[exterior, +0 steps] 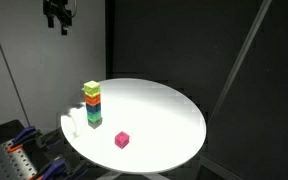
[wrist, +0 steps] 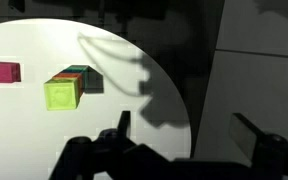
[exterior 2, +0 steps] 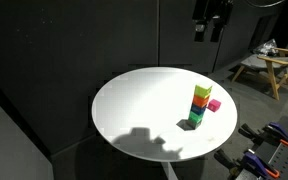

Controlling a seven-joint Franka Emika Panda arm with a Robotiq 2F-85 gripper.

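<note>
A stack of coloured blocks (exterior: pixel 92 104) stands on the round white table (exterior: pixel 164 115), yellow-green on top, then orange, blue and green below. It also shows in the other exterior view (exterior 2: pixel 200 106) and from above in the wrist view (wrist: pixel 64 92). A lone pink block (exterior: pixel 122 140) lies on the table beside the stack, seen too in an exterior view (exterior 2: pixel 214 104) and in the wrist view (wrist: pixel 5 72). My gripper (exterior: pixel 57 22) hangs high above the table, well clear of the blocks, also visible in an exterior view (exterior 2: pixel 209 27). Its fingers (wrist: pixel 187 130) are spread apart and hold nothing.
Black panels surround the table. Clamps and tools (exterior: pixel 19 150) lie on a bench beside the table, also seen in an exterior view (exterior 2: pixel 264 145). A wooden chair (exterior 2: pixel 264 68) stands behind. The table edge (wrist: pixel 179 100) curves under the gripper.
</note>
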